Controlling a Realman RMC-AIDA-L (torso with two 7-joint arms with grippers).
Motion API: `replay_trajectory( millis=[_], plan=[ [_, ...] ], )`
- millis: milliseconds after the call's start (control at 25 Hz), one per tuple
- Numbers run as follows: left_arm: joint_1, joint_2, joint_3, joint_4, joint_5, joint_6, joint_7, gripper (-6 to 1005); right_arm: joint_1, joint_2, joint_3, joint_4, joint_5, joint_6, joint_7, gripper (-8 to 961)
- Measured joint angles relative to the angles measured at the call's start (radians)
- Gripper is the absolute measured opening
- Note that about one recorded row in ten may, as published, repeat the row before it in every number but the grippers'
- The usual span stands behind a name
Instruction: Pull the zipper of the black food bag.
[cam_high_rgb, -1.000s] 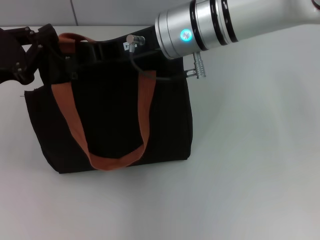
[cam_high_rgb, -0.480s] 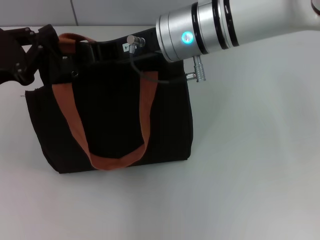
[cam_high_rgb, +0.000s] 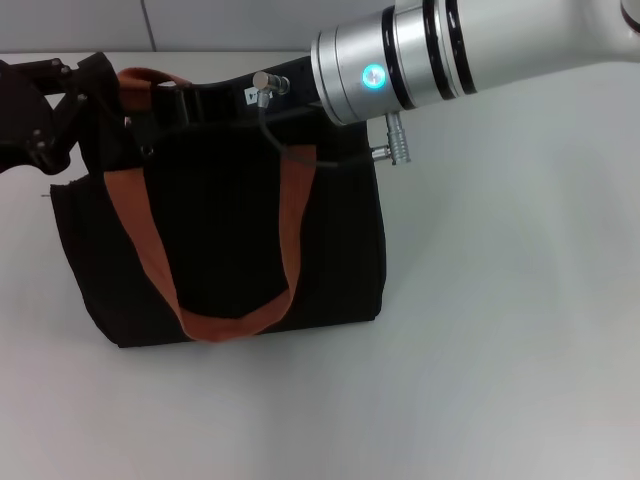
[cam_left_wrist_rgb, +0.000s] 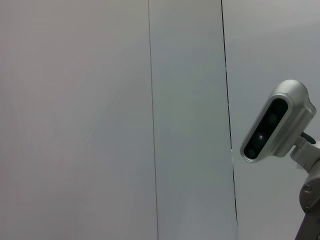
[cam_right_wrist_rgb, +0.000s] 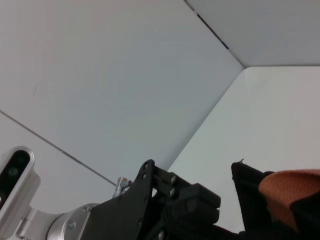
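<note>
I see the black food bag (cam_high_rgb: 225, 240) upright on the white table (cam_high_rgb: 500, 350), its orange handle (cam_high_rgb: 150, 250) draped down the front face. The left gripper (cam_high_rgb: 45, 110) sits at the bag's top left corner, touching the fabric; its jaws are closed on it. The right gripper (cam_high_rgb: 205, 100) reaches along the bag's top edge, near the left corner; jaw state undeterminable. I cannot make out the zipper against the black top edge.

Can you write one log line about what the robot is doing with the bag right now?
step: zipper pull | left end effector: at black food bag top left corner | right end effector: along top edge | zipper: hidden | bag: upright on table
</note>
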Motion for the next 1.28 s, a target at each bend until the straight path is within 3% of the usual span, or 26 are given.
replay_trajectory(
  millis=[320,440,880,1160,1280],
  plan=[
    [0.000,0.000,-0.002,0.000,0.000,0.001,-0.004,27,-0.004,0.000,-0.006,-0.018,-0.051,0.010,0.013,-1],
    [0.000,0.002,-0.003,0.000,0.001,0.001,-0.004,27,-0.015,0.000,-0.006,-0.055,-0.121,0.025,0.058,0],
    [-0.001,0.006,-0.008,0.000,0.000,-0.006,-0.014,27,-0.162,0.000,-0.001,-0.361,-0.444,0.032,0.300,2],
    [-0.007,0.010,-0.016,0.000,0.000,-0.012,-0.015,27,-0.255,0.000,0.005,-0.496,-0.546,0.003,0.371,1],
    [-0.007,0.011,-0.018,0.000,0.000,-0.013,-0.015,27,-0.264,0.000,0.007,-0.508,-0.532,-0.003,0.369,0]
  ],
)
